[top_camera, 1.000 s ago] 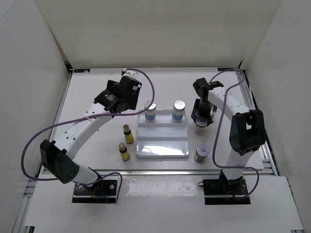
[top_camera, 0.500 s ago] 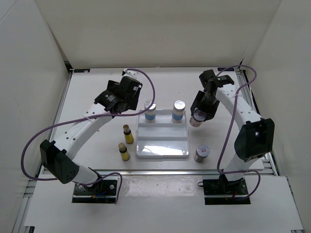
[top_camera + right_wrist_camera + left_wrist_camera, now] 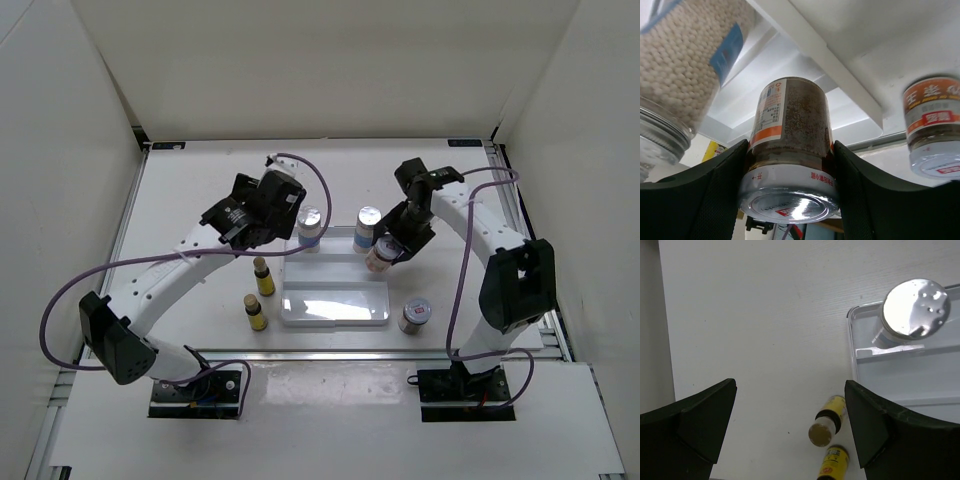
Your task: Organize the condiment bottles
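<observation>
My right gripper (image 3: pixel 388 246) is shut on a red-labelled jar (image 3: pixel 381 255), held tilted above the right edge of the white tray (image 3: pixel 335 318); the jar fills the right wrist view (image 3: pixel 790 145). Two blue-labelled jars (image 3: pixel 310 228) (image 3: pixel 367 227) stand in the tray's back compartment. The second red-labelled jar (image 3: pixel 414 315) stands on the table right of the tray. Two yellow bottles (image 3: pixel 263 276) (image 3: pixel 256 312) stand left of the tray. My left gripper (image 3: pixel 262 222) is open and empty above the table left of the tray; its view shows both yellow bottles (image 3: pixel 829 421) (image 3: pixel 832 463).
White walls enclose the table on three sides. The tray's front compartment (image 3: pixel 333 298) holds nothing. Purple cables run along both arms.
My right gripper raised the already held red-labelled jar a little higher and carried it left, over the tray's right edge. My left gripper shifted slightly right toward the tray.
</observation>
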